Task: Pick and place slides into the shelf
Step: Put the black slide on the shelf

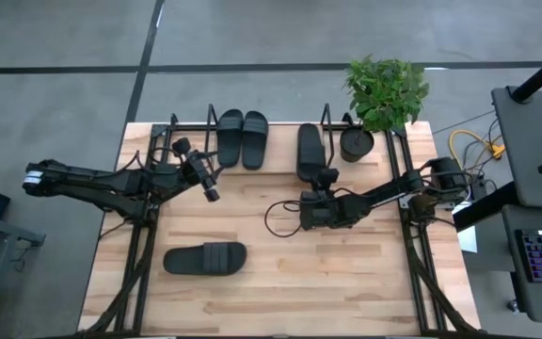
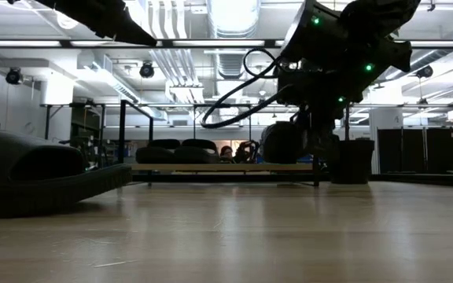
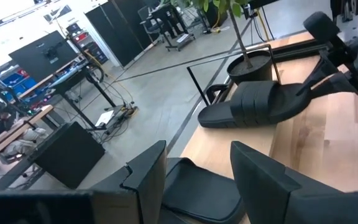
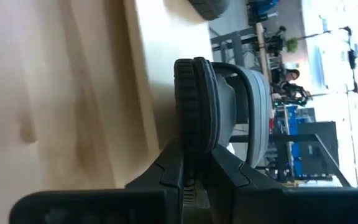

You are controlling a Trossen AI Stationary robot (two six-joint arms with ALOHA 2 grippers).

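Two black slides lie side by side on the shelf at the table's far edge. A third slide is at the shelf's right part, beside the plant pot, with my right gripper shut on its near end. The last slide lies flat on its sole on the table, near left of centre. My left gripper hangs open in the air just in front of the shelf's left part, with nothing between its fingers. My right gripper pinches the sole's near end between its two fingers, one on the footbed side and one on the underside. The fingers come from the table's near side, slanting down, along the slide. The slide's far end reaches over the shelf; whether it rests there I cannot tell.
A black pot with a green plant stands right beside the held slide. A loop of black cable hangs from the right arm over the table's middle. Bare wood lies at the near right.
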